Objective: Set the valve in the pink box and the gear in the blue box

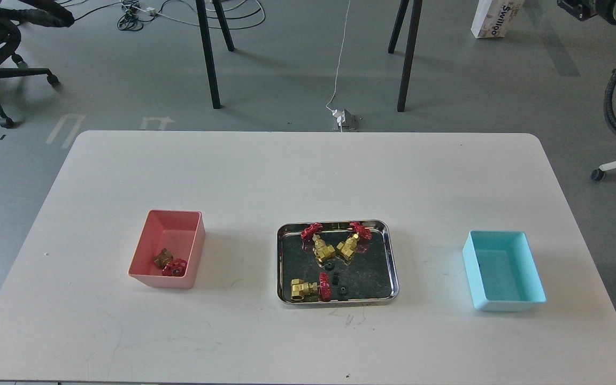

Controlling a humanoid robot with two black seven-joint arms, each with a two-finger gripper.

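Head view: neither tool is in frame, so their state cannot be told. One valve [170,263] lies in the pink box [150,243], left of centre. Three brass valves and small black gears [330,266] lie in the shiny steel tray [391,256]. The blue box [532,278] sits at right on the white table [308,171]. A carton [495,18], upper right, reads "Swiligo".

You cannot see either pincer; only parts of the arms show at the top corners. The table's near edge shows just above the bottom of the picture. In the steel tray [337,226], the gears [330,266] are black specks against the dark mirrored floor, too small for you to count their teeth or tell them surely apart. The valve [169,263] in the pink box [150,240] lies partly shadowed, its shape unclear. A small dark mark on the blue box [506,233] wall cannot be identified.
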